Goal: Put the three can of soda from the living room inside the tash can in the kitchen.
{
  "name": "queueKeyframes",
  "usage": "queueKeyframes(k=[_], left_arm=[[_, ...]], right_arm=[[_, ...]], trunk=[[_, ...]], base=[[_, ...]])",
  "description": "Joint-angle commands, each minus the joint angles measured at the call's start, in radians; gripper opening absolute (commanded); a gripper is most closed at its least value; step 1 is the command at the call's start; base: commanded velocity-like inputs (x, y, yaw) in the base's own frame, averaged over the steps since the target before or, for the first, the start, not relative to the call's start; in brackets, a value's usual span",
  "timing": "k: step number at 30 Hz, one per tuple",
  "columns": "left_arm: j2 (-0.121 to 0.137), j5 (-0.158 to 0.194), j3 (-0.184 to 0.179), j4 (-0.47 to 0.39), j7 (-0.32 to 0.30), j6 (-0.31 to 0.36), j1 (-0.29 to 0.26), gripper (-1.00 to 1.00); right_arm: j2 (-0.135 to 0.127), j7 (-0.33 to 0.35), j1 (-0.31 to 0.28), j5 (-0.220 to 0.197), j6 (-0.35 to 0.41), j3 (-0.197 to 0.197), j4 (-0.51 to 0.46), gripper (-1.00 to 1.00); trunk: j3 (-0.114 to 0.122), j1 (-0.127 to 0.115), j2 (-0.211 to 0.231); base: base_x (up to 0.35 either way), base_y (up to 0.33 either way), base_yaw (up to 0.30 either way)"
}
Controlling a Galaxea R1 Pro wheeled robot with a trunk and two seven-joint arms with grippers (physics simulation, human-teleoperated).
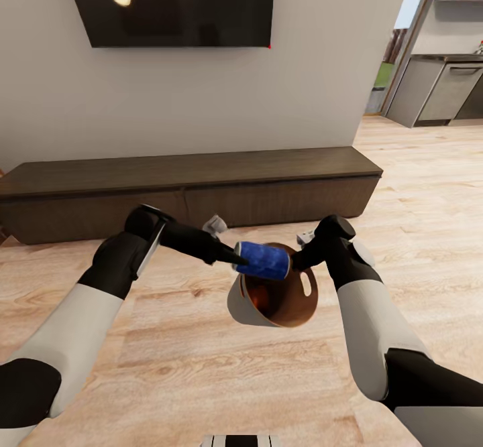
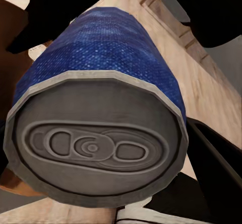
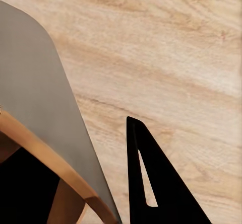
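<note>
Left hand (image 1: 236, 259) is clamped on the dark blue can of soda (image 1: 263, 261), holding it on its side directly over the open mouth of the tash can (image 1: 243, 305). In the left wrist view the can of soda (image 2: 101, 113) sits very close to the camera, its silvery top with the pull tab facing the lens and its blue body running away between the dark fingers (image 2: 217, 168). One end of the can lies at the left fingertips; the other end points toward the right arm.

Right hand (image 1: 303, 258) holds the tash can by the rim at the robot's right side, near a cut-out handle hole, with the bin tilted so its orange-brown inside faces the head camera. In the right wrist view one dark finger (image 3: 151, 183) lies outside the pale grey-beige wall of the tash can (image 3: 40, 103), with the orange-brown rim beside it, so the hand is closed on the bin's wall. The bin hangs above the light wooden floor (image 1: 201, 366).

Behind both arms a long dark bench (image 1: 188, 185) runs along a pale wall under a black TV (image 1: 174, 5). Farther off at the robot's right, grey cabinets (image 1: 443, 92) of the kitchen show through an opening.
</note>
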Motion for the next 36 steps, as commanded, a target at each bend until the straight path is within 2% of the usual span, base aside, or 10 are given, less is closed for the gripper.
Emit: queueKeyframes(k=[1,5,8,12,18,21,25,28,32,36], left_arm=[[-0.001,-0.005,-0.007,-0.001,0.0,0.0,0.0,-1.0],[-0.001,-0.024,-0.047,-0.011,0.001,0.0,0.0,-1.0],[-0.005,-0.061,-0.096,-0.016,0.002,0.0,0.0,-1.0],[-0.029,-0.098,-0.106,-0.016,0.003,0.0,0.0,-1.0],[-0.09,-0.2,-0.112,-0.007,0.003,0.0,-0.001,-1.0],[-0.119,-0.27,-0.112,-0.004,0.003,0.0,-0.001,-1.0],[-0.157,-0.389,-0.11,0.009,0.003,0.0,-0.001,-1.0],[-0.166,-0.414,-0.121,0.019,0.002,0.0,-0.001,-1.0],[-0.169,-0.425,-0.23,0.058,0.003,0.0,-0.001,-1.0],[-0.171,-0.427,-0.266,0.086,0.003,0.0,-0.002,-1.0]], right_arm=[[0.0,0.004,-0.002,-0.013,0.01,-0.001,0.001,-1.0],[0.0,0.004,-0.008,-0.013,0.01,-0.001,0.002,-1.0],[0.001,0.004,-0.014,-0.013,0.01,-0.001,0.013,-1.0],[0.001,0.004,-0.022,-0.014,0.01,-0.001,0.029,-1.0],[0.003,-0.024,-0.028,-0.017,0.01,-0.001,0.067,-1.0],[0.005,-0.067,-0.029,-0.027,0.01,-0.001,0.094,-1.0],[0.008,-0.098,-0.029,-0.034,0.01,-0.001,0.123,-1.0],[0.009,-0.103,-0.029,-0.035,0.01,-0.001,0.127,-1.0],[0.009,-0.104,-0.029,-0.035,0.01,-0.001,0.128,-1.0],[0.009,-0.105,-0.03,-0.036,0.01,-0.001,0.129,-1.0]], trunk=[[0.0,0.0,0.0],[0.0,0.0,0.0],[0.0,0.0,0.0],[0.0,0.0,0.0],[0.0,0.0,0.0],[0.0,0.0,0.0],[0.0,0.0,0.0],[0.0,0.0,0.0],[0.0,0.0,0.0],[0.0,0.0,0.0]], base=[[0.0,0.042,0.0],[0.0,0.069,0.0],[0.0,0.035,0.0],[0.0,0.009,0.0],[0.0,0.002,0.0],[0.0,0.0,0.0],[0.0,0.0,0.0],[0.0,0.0,0.0],[0.0,0.0,0.0],[0.0,0.0,0.0]])
